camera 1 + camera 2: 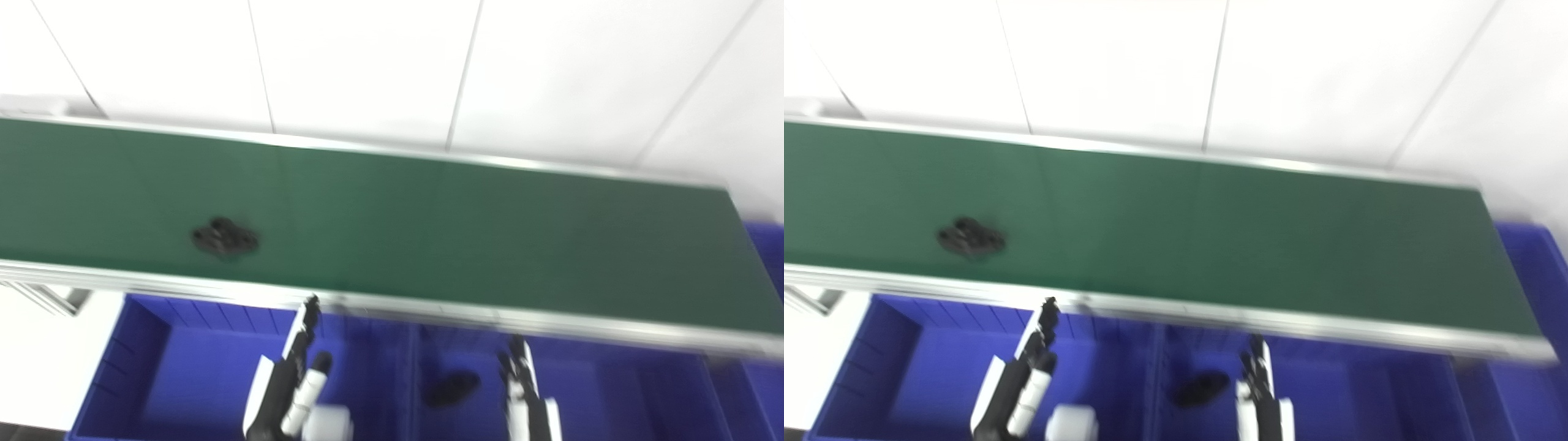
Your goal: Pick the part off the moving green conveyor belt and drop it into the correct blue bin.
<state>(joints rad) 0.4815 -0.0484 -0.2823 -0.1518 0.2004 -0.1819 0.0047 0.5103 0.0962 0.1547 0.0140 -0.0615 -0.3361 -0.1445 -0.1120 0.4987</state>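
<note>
**One part on the belt, both hands waiting below**

One dark part [224,238] lies on the green belt [465,239], toward its left end and nearer the near rail than the far one; it is blurred, but reads as a flat, lumpy black piece with its long axis running left to right along the belt. The left hand [294,373] is raised over the blue bins [141,367] just below the near rail, fingers stretched up and apart, holding nothing; the part sits up and to the left of it, across the rail. The right hand [520,383] stands further right, fingers also extended and empty, well apart from the part; so the left hand is plainly the nearer one and looks best placed for the pick. The belt is matte and smooth, edged by bright metal rails; the bins are glossy ribbed plastic. A second dark piece [452,388] already rests in the middle bin, between the two hands.
</note>
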